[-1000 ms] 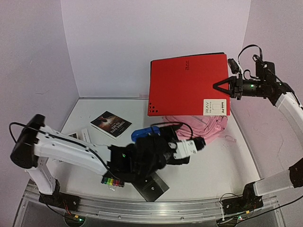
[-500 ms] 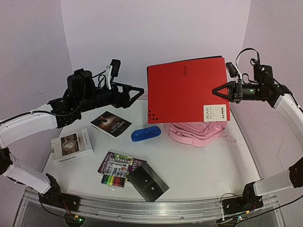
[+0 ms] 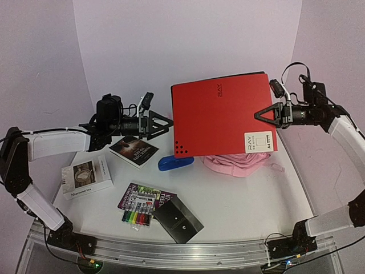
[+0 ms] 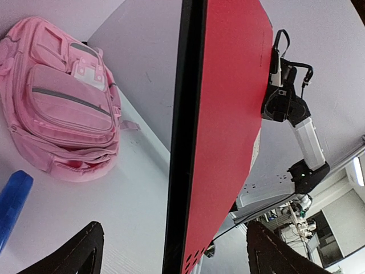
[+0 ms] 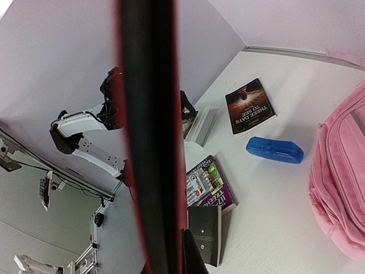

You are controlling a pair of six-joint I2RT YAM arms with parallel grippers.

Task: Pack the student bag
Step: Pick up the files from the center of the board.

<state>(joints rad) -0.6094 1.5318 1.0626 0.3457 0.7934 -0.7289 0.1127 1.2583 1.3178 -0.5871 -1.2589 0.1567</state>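
A large red folder [image 3: 222,114] hangs upright in the air, with my right gripper [image 3: 268,114] shut on its right edge. In the right wrist view the folder [image 5: 148,131] fills the middle, edge-on in the right gripper [image 5: 171,251]. My left gripper [image 3: 165,124] is open at the folder's left edge. From the left wrist, the folder's black spine [image 4: 182,142] stands between the wide-apart fingers of the left gripper [image 4: 174,251], which do not touch it. The pink student bag [image 3: 239,164] lies on the table behind and below the folder, mostly hidden from above, with its zip pockets [image 4: 63,114] showing.
On the table lie a blue pencil case [image 3: 175,162], a dark paperback [image 3: 134,149], a white box [image 3: 86,176], a marker pack on a purple book [image 3: 142,202] and a black notebook [image 3: 178,221]. White walls close the left, back and right.
My left arm moved from high over the table's middle, swung left and now points its open gripper at the folder's left edge. The folder moved slightly left and down.
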